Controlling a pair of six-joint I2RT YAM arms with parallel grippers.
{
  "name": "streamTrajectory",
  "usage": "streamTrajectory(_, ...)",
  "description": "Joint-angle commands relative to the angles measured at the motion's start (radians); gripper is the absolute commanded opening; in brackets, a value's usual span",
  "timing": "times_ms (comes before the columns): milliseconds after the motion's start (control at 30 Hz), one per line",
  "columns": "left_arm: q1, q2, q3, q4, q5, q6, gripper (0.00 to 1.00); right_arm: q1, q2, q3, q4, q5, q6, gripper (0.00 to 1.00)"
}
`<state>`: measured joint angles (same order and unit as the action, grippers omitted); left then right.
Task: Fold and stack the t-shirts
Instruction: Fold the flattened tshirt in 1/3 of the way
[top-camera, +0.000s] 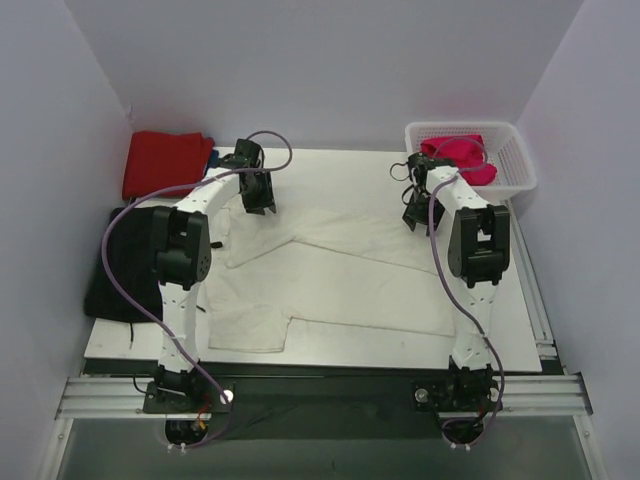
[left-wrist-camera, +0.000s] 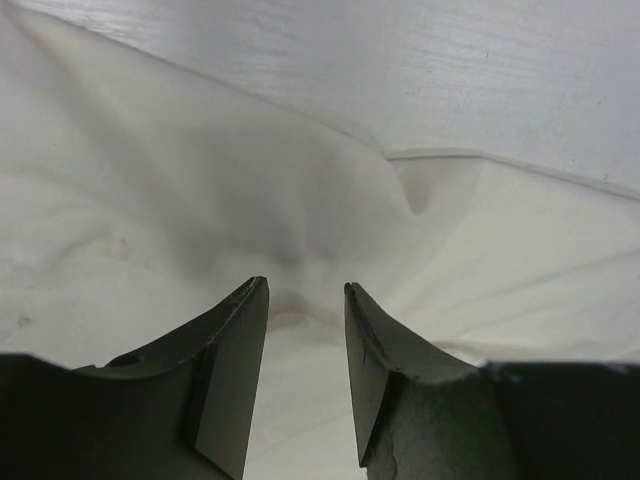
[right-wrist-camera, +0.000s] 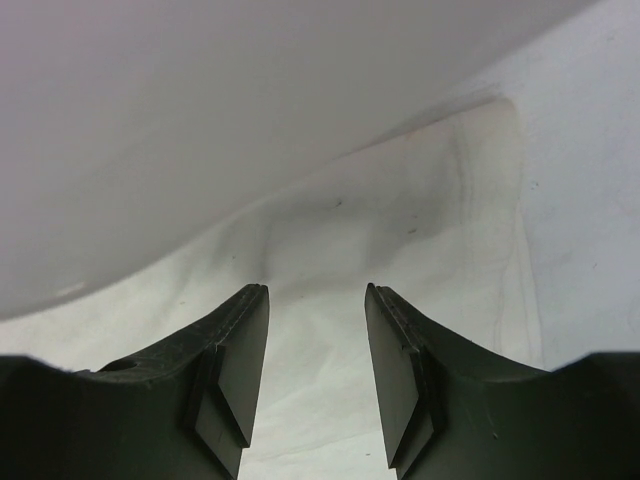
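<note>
The cream-white shirt (top-camera: 340, 275) is the largest, spread nearly flat across the middle of the worktop (top-camera: 330, 160), lying sideways with one short sleeve pointing to the near edge at the left, soft wrinkles in the cloth and a slanting fold line across its far part. A red shirt (top-camera: 165, 162) lies folded at the far left corner, with a scrap of blue cloth (top-camera: 212, 157) showing at its right edge. A magenta-pink shirt (top-camera: 462, 155) sits crumpled in the white basket (top-camera: 520, 165) at the far right.
</note>
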<state>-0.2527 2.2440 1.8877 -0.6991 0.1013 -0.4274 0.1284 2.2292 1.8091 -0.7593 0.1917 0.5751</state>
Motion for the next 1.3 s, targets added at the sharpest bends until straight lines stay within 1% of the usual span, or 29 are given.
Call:
streamTrajectory(0,-0.013,0.005,0.044,-0.036,-0.021,0.022,0.47,0.016,-0.068,-0.007,-0.034,0.051,-0.001,0.44)
streamTrajectory(200,-0.023,-0.018,-0.007,-0.033,-0.028,0.022,0.47,0.027,-0.123,-0.030,-0.035,0.054,0.006,0.44)
streamTrajectory(367,-0.034,-0.026,-0.018,-0.046,-0.032,0.021,0.47,0.030,-0.141,-0.024,-0.037,0.057,0.006,0.44)
streamTrajectory(500,-0.037,-0.017,-0.015,-0.069,-0.063,0.015,0.46,0.028,-0.148,-0.019,-0.037,0.058,0.006,0.44)
streamTrajectory(633,-0.042,-0.009,-0.015,-0.062,-0.064,0.004,0.36,0.028,-0.148,-0.021,-0.040,0.052,0.008,0.44)
streamTrajectory(667,-0.042,-0.006,-0.010,-0.066,-0.066,0.004,0.28,0.028,-0.149,-0.021,-0.041,0.054,0.008,0.44)
streamTrajectory(767,-0.043,0.000,-0.006,-0.076,-0.068,0.004,0.15,0.028,-0.155,-0.027,-0.041,0.061,0.009,0.44)
streamTrajectory(833,-0.045,-0.004,-0.015,-0.077,-0.068,0.004,0.04,0.028,-0.157,-0.030,-0.041,0.064,0.008,0.44)
streamTrajectory(867,-0.045,-0.007,-0.018,-0.076,-0.069,0.004,0.00,0.025,-0.158,-0.031,-0.043,0.066,0.009,0.44)
streamTrajectory(967,-0.046,-0.026,-0.033,-0.074,-0.071,0.004,0.00,0.027,-0.161,-0.033,-0.043,0.064,0.009,0.43)
streamTrajectory(1100,-0.053,-0.087,-0.056,-0.074,-0.078,0.006,0.00,0.025,-0.167,-0.037,-0.043,0.061,0.012,0.43)
streamTrajectory(1267,-0.065,-0.168,-0.136,-0.047,-0.063,-0.001,0.00,0.025,-0.187,-0.065,-0.043,0.066,0.019,0.43)
